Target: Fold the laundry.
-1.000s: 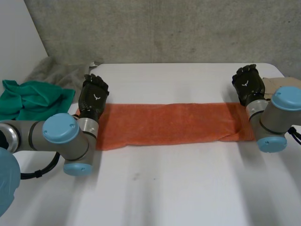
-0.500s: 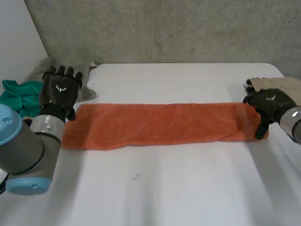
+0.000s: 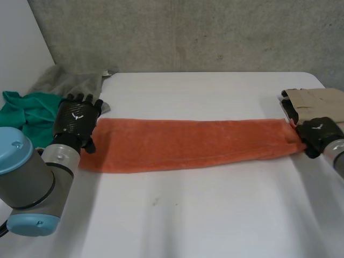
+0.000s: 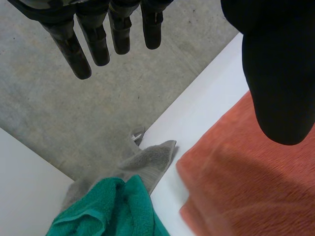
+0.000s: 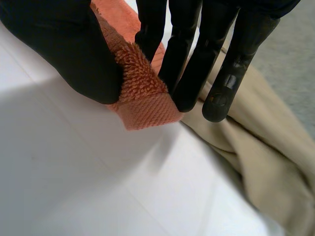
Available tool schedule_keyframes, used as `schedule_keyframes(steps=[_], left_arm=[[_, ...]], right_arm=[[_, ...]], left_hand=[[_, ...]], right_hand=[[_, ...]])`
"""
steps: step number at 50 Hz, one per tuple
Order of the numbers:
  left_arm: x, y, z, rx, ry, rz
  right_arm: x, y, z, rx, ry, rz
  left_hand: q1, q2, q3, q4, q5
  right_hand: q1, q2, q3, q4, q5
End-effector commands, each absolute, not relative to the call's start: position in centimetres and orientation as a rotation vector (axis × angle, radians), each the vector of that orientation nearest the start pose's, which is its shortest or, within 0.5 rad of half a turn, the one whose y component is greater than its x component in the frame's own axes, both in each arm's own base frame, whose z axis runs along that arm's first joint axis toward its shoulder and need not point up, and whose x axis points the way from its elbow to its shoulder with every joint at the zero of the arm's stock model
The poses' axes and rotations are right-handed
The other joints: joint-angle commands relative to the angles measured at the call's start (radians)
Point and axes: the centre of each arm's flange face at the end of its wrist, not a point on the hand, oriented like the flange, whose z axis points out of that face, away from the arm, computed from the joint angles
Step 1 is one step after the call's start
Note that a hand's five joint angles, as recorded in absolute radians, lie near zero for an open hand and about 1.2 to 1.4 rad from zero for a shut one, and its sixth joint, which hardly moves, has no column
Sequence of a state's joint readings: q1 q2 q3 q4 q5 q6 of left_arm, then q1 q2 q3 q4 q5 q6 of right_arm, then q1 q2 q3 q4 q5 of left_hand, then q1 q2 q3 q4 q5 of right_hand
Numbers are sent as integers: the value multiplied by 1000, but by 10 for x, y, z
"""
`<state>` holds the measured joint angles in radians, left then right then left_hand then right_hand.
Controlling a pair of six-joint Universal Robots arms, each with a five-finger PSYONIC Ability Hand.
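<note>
Already flat in the earlier frame, the orange towel (image 3: 188, 144) lies stretched across the desk (image 3: 204, 215) — right hand (image 3: 318, 134) pinches its end corner; left hand (image 3: 78, 119), fingers straight and spread, is at the opposite end.

You are seeing no readable words or numbers; a wordless white emblem (image 3: 77, 114) is showing on the black left hand (image 3: 71, 127) and right hand (image 3: 322, 135).

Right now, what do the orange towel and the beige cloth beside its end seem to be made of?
The orange towel: likely cotton terry, matte; fuzzy loops show at the corner, with a flat woven hem band. The beige cloth: a smooth, thin woven fabric, perhaps cotton; no pile, soft creases.
</note>
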<state>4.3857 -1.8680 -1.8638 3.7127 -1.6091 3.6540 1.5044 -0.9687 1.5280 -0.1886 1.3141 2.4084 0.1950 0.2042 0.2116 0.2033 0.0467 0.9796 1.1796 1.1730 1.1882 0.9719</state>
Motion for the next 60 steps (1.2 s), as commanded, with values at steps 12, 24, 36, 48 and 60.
schedule_keyframes(steps=[12,24,36,48,60], left_arm=[[-225,-276,180,825,1972,-2074],[-225,-276,189,812,1947,-2102],[-228,-269,201,804,1917,-2151],[-230,-264,196,827,1935,-2140],[-251,-250,199,906,1919,-2197]], right_arm=[[23,-392,178,-1533,2817,-2094],[155,-371,226,-1683,2165,-2430],[340,-272,218,-1864,1342,-2368],[419,-175,134,-2012,1039,-1980],[382,-212,182,-1583,1571,-2077]], left_hand=[[-20,-30,-37,-29,-47],[-20,-30,-37,-29,-47],[-20,-30,-37,-29,-47],[-20,-30,-37,-29,-47],[-20,-30,-37,-29,-47]], right_hand=[[417,217,223,208,250],[417,217,223,208,250],[417,217,223,208,250],[-778,-978,-971,-987,-945],[-805,-1005,-998,-1014,-972]])
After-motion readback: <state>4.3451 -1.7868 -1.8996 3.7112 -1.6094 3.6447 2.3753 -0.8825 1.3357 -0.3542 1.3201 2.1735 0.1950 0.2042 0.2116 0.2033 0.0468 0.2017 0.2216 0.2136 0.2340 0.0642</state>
